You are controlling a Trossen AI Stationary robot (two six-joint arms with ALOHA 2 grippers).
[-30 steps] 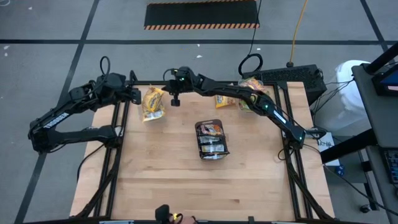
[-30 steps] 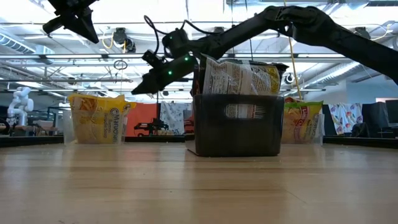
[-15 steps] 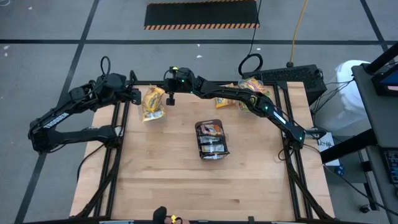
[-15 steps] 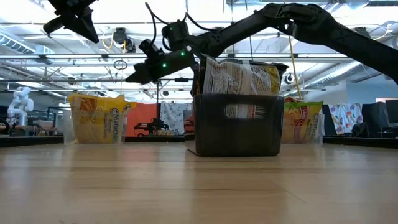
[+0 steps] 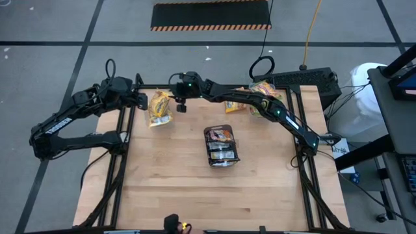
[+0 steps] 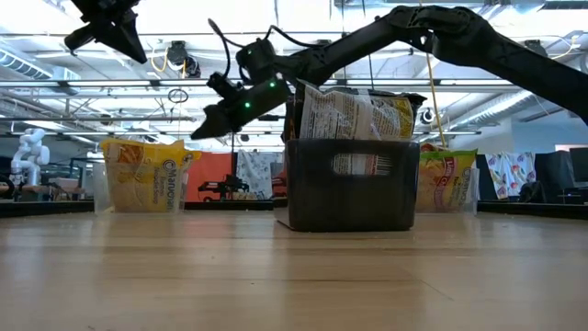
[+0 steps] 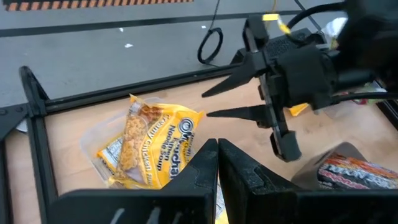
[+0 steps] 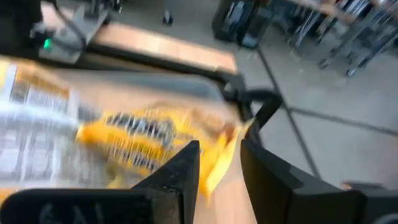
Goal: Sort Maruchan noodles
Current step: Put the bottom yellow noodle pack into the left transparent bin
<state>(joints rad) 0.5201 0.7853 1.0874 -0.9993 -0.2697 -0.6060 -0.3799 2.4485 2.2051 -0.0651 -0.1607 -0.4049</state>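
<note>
The right gripper (image 5: 179,104) hovers at eleven o'clock on the table (image 5: 195,188), fingers spread, just beside the yellow noodle packets (image 5: 159,108). The left gripper (image 5: 138,99) waits nearby, fingers pressed together. Best to lift clear before returning to the dark tray (image 5: 221,145).

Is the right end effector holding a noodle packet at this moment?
No, in the left wrist view the right end effector has its fingers spread open, with nothing between them, above the yellow noodle packets.

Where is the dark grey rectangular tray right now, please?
In the high view, the dark grey rectangular tray sits near the wooden table's centre, holding dark noodle packets, nearer than the far-left yellow noodle packets.
</note>
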